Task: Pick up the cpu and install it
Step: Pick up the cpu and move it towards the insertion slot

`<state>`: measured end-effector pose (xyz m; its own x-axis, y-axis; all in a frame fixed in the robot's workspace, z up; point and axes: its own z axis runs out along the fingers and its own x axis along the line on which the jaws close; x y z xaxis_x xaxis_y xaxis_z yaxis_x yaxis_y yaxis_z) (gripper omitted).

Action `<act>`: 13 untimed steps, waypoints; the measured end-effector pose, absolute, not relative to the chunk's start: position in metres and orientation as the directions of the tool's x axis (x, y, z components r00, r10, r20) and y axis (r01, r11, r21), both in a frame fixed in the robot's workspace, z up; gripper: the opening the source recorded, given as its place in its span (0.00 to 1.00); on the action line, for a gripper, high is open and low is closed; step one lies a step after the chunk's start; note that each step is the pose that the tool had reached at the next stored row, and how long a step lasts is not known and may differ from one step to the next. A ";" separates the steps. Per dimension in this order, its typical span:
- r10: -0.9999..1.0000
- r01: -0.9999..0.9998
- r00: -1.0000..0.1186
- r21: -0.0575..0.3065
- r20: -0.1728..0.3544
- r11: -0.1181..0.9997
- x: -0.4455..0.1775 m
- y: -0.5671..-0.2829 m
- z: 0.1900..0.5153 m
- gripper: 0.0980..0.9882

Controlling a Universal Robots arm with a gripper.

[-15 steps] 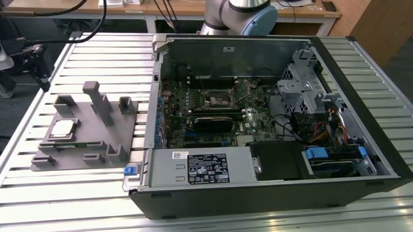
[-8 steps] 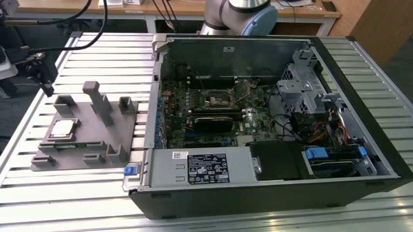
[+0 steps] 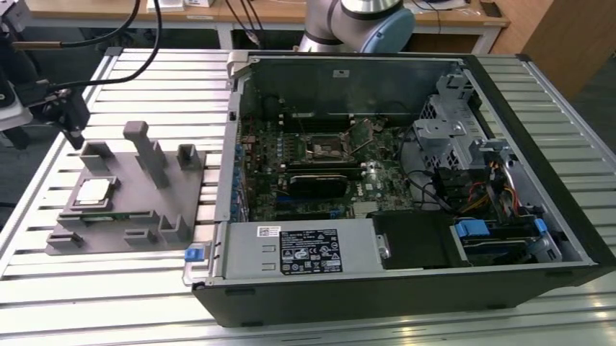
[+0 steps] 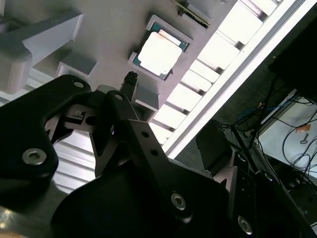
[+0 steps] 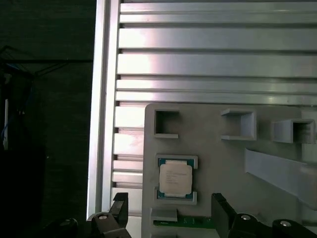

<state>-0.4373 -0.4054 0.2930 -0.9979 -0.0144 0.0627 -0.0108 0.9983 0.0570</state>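
gripper (image 5: 169,201): fingers (image 5: 120,206) spread wide with nothing between them; hangs above the grey fixture, touching nothing
cpu (image 5: 175,177): lies flat in a square pocket (image 5: 194,162) on the fixture, silver top up, green edge showing round it; in the first wrist view it sits lined up between the two fingers, past their tips
fixture (image 5: 218,163): grey plastic block on the slatted table, just beside the computer case, at the exterior view's left
memory stick (image 5: 190,221): green strip in a slot just beside the cpu pocket
table (image 3: 97,303): aluminium slats, carries fixture and case
computer case (image 3: 405,295): lies open, board (image 3: 288,166) face up
socket (image 3: 324,146): black square frame near the board's middle, well apart from the cpu
step: looks like the approach for the pick; cpu not yet gripped
doing it well: likely come straight down, centred, fingers square to the chip's edges; take the thin sides only, keep it level, stay off pocket walls and memory stick, squeeze lightly
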 end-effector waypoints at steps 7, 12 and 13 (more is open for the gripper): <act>-0.015 -0.011 -0.998 0.058 0.059 0.998 -0.437 -0.406 0.281 0.74; -0.015 -0.011 -0.998 0.058 0.057 0.998 -0.437 -0.406 0.274 0.74; -0.015 -0.011 -0.998 0.058 0.056 0.998 -0.437 -0.406 0.273 0.74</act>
<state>-0.4371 -0.4058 0.2732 -0.9983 -0.0147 0.0564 -0.0115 0.9982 0.0582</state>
